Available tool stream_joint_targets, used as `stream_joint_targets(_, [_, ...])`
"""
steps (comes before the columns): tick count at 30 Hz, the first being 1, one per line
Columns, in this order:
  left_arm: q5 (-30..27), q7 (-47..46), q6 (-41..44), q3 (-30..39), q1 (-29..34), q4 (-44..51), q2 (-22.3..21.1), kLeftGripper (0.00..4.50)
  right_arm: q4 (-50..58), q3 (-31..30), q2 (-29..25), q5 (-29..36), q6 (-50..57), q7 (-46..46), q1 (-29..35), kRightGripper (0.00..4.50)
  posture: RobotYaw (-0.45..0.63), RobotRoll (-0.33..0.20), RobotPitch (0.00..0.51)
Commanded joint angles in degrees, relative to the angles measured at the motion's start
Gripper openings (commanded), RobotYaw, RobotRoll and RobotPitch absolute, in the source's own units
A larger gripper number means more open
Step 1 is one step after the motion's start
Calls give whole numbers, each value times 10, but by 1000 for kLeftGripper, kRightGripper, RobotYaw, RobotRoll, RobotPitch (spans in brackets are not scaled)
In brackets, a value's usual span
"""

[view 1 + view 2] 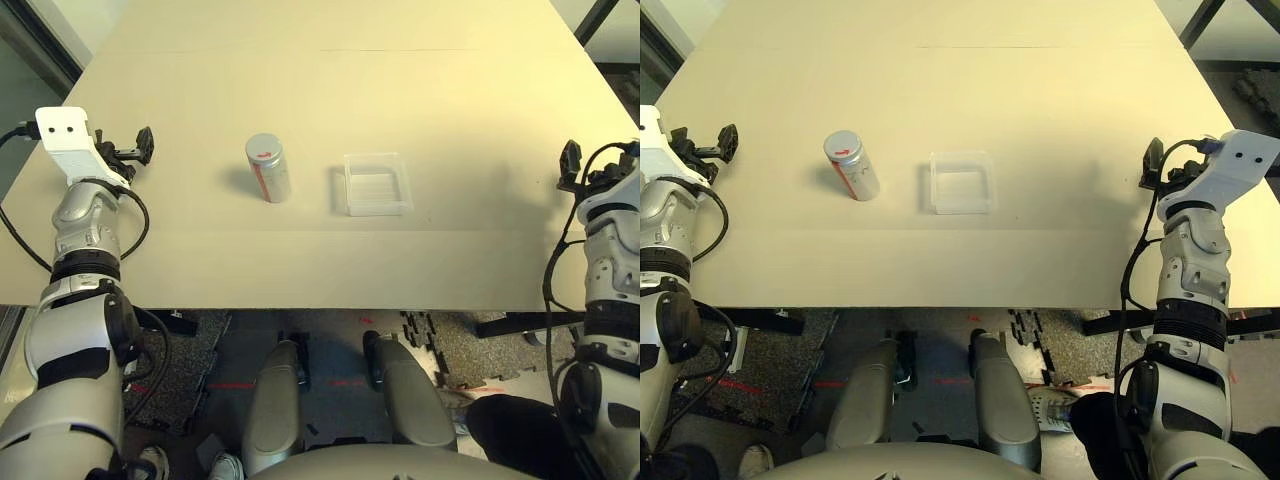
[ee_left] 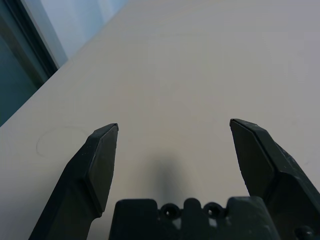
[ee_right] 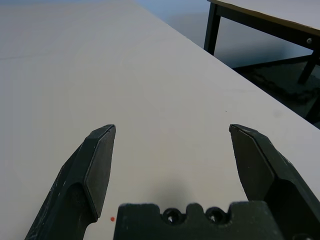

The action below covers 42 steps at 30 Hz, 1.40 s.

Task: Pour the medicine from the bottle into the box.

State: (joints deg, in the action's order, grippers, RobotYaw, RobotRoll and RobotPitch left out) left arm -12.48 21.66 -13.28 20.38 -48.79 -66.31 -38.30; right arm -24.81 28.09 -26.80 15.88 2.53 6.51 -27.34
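The bottle (image 1: 268, 168) stands upright left of the table's middle, silvery-grey with a red and white label and its round grey cap on. The medicine is hidden. Just to the bottle's right lies the box (image 1: 377, 183), a shallow clear square tray that looks empty. My left gripper (image 1: 137, 148) hovers near the table's left edge, well left of the bottle, open with nothing between its fingers (image 2: 102, 150). Over by the right edge, far from the box, my right gripper (image 1: 1153, 163) is open too, its fingers (image 3: 97, 150) spread above bare tabletop.
The pale table (image 1: 330, 80) stretches far beyond both objects. Its front edge runs just below them, with dark floor mats (image 1: 440, 340) underneath. A second table with black legs (image 3: 211, 27) stands off the right side.
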Motion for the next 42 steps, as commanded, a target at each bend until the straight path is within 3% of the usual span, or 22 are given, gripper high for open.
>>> stream_joint_targets(1, [3,-4,-6,4,-8,-16,-6,4477,5,17,-10,10,-5,-4,14,4500,-148,0,254])
stream_joint_targets(10, [5,31,0,-11,-42,-13,14,4477,29,8,-33,21,21,14,16,4500,-162,0,242])
stream_joint_targets(15, [-10,191,64,-39,-37,37,17,4477,96,-30,-53,34,104,61,14,4500,-174,0,233])
stream_joint_targets(18, [-25,281,133,-60,0,119,5,4477,158,-59,-71,54,182,105,15,4500,-165,0,231])
stream_joint_targets(22, [-54,350,260,-90,80,311,-16,4477,246,-97,-92,88,287,154,18,4500,-157,0,229])
stream_joint_targets(27, [-81,381,368,-95,142,456,-53,4477,314,-114,-95,111,365,165,6,4500,-144,0,228])
stream_joint_targets(33, [-96,384,413,-86,174,510,-80,4477,356,-128,-88,120,404,170,2,4500,-136,0,226])
stream_joint_targets(42, [-102,375,417,-110,187,538,-45,4477,426,-154,-81,162,470,196,3,4500,-156,0,224])
